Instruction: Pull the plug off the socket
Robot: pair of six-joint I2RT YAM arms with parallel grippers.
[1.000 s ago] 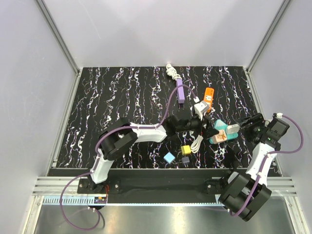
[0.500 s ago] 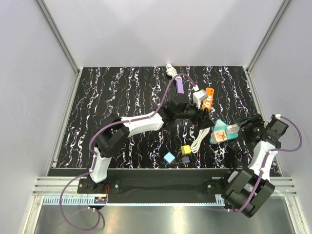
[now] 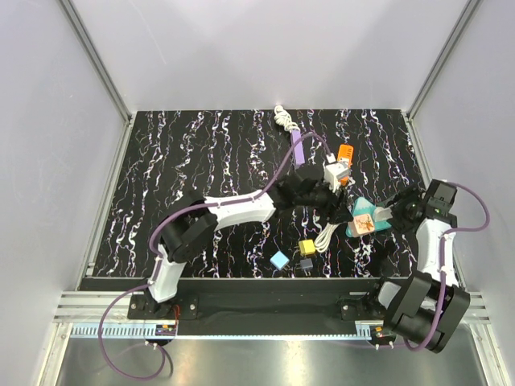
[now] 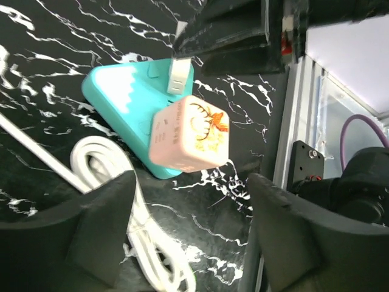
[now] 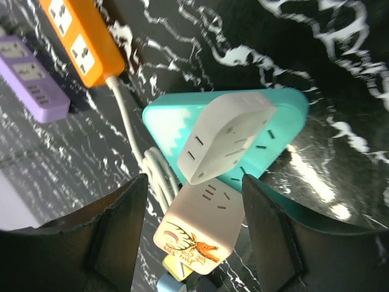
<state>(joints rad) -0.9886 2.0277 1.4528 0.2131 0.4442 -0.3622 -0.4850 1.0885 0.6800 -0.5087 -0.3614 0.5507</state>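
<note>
A teal triangular socket (image 3: pixel 360 211) (image 4: pixel 118 100) (image 5: pixel 285 112) lies right of centre. On it sit a pink cube plug (image 3: pixel 364 224) (image 4: pixel 191 135) (image 5: pixel 200 228) printed with a deer, and a white adapter (image 3: pixel 385 213) (image 5: pixel 228 137). My left gripper (image 3: pixel 341 211) (image 4: pixel 188 228) hovers just left of the socket, open, with only table and white cable between its fingers. From the right, my right gripper (image 3: pixel 397 211) (image 5: pixel 194 228) stands open. In the right wrist view the pink plug and white adapter lie in line between its fingers (image 5: pixel 115 234), with gaps on both sides.
A coiled white cable (image 3: pixel 326 237) (image 4: pixel 103 158) lies beside the socket. An orange power strip (image 3: pixel 344 154) (image 5: pixel 79 36) and a purple one (image 3: pixel 298 149) (image 5: pixel 36 85) lie behind. Yellow (image 3: pixel 306 246) and blue (image 3: pixel 279 259) cubes sit near the front. The right table rail (image 4: pixel 304 121) is close.
My left gripper swung back toward the orange strip, then returned beside the teal socket, its jaws narrowing slightly. My right gripper moved left, closer to the white adapter.
</note>
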